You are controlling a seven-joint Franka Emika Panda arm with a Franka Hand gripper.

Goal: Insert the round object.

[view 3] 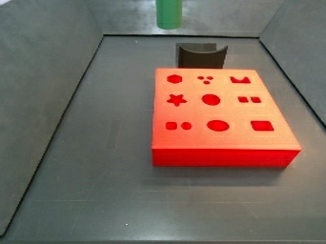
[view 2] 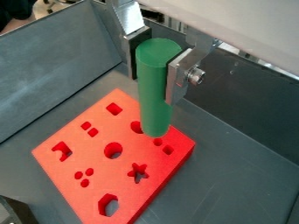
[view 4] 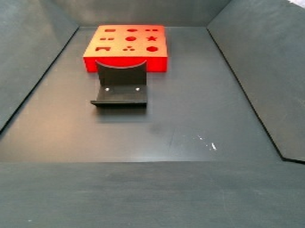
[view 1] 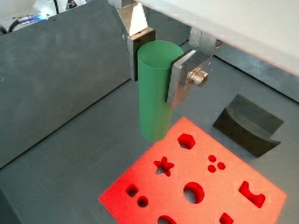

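Observation:
My gripper (view 1: pixel 156 70) is shut on the round object, a green cylinder peg (view 1: pixel 153 101), and holds it upright by its upper part, well above the floor. Both wrist views show this (view 2: pixel 153 68). In a wrist view the peg's (view 2: pixel 156 96) lower end hangs over the red block (view 2: pixel 100 162) near a round hole (view 2: pixel 114 150). In a side view only the peg's lower end (view 3: pixel 170 11) shows, high above the fixture. The red block (view 3: pixel 216 119) lies flat with several shaped holes, one of them a large round hole (view 3: pixel 218 125). It also shows in the wrist view (view 1: pixel 205 184) and the side view (view 4: pixel 125 46).
The dark fixture (view 3: pixel 199 50) stands on the floor right at the block's edge, and also shows in a wrist view (view 1: pixel 251 125) and a side view (view 4: pixel 120 87). Grey sloping walls (view 3: pixel 64 76) enclose the dark floor (view 4: pixel 167 134).

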